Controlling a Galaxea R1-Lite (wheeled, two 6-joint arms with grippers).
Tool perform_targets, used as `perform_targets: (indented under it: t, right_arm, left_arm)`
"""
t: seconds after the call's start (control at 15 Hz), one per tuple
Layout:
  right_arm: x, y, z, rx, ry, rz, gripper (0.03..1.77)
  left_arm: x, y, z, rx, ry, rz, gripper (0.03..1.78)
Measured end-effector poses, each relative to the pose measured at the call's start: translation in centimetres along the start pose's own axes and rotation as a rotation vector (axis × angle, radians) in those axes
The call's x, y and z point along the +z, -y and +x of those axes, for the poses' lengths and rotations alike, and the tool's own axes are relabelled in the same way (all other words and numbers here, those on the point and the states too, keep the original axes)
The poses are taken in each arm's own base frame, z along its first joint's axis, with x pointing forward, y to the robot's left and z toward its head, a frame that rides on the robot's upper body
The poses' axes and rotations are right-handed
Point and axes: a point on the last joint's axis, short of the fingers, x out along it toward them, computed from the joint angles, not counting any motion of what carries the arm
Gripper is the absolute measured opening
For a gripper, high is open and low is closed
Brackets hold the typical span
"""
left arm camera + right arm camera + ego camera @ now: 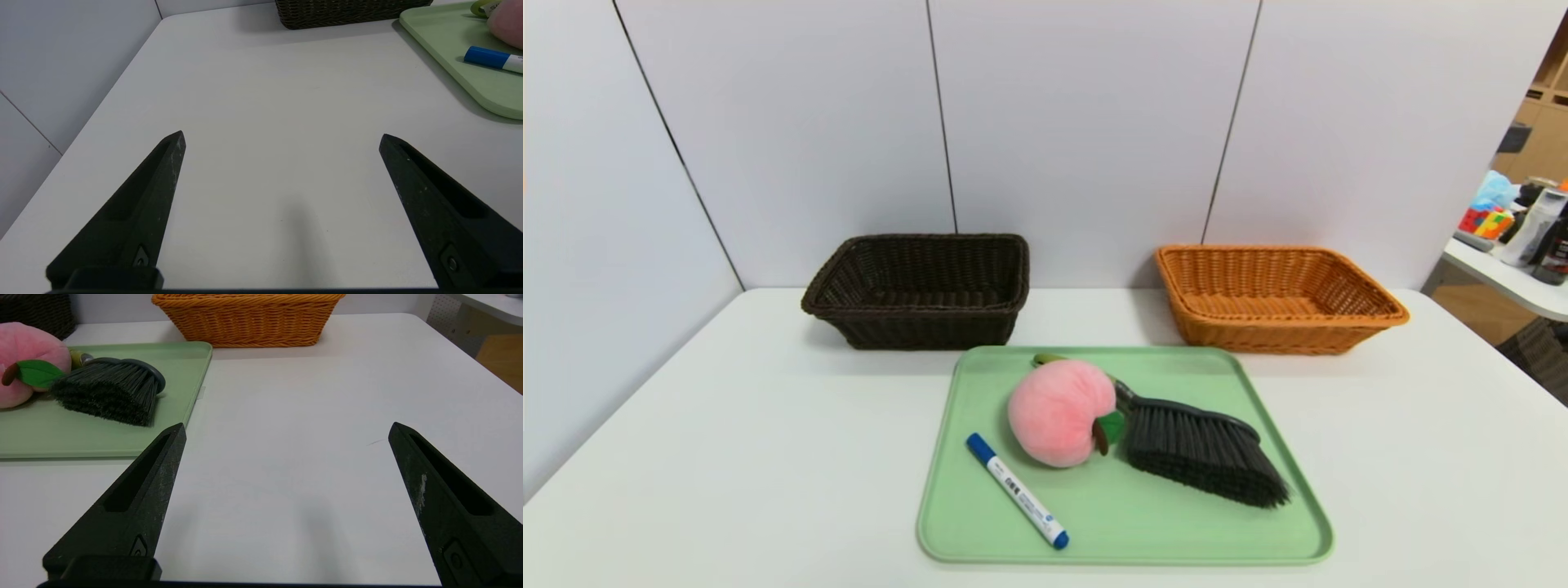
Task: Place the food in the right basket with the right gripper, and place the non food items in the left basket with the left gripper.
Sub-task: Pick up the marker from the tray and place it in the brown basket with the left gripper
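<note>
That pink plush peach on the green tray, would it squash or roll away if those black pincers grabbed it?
The plush peach looks soft, so it would probably squash rather than slip. Being round, it might roll if nudged, though the brush lying against it may stop it.

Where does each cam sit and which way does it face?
Head: high, looking forward and down at the green tray and both baskets; no arm shows.
Left wrist: low behind the open left claw, facing the dark brown basket; marker at the edge.
Right wrist: low behind the open right claw, facing the orange basket.
All three show the tray and the peach.
</note>
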Motion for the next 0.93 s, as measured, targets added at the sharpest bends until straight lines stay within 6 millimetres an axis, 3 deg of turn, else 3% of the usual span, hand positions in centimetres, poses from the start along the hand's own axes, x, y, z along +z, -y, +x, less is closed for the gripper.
perform_targets:
  t: [0.93]
  right_arm:
    - [0.00, 0.00, 0.00, 0.000, 0.000, 0.000, 1.71]
  left_arm:
    - [0.01, 0.00, 0.00, 0.000, 0.000, 0.005, 1.69]
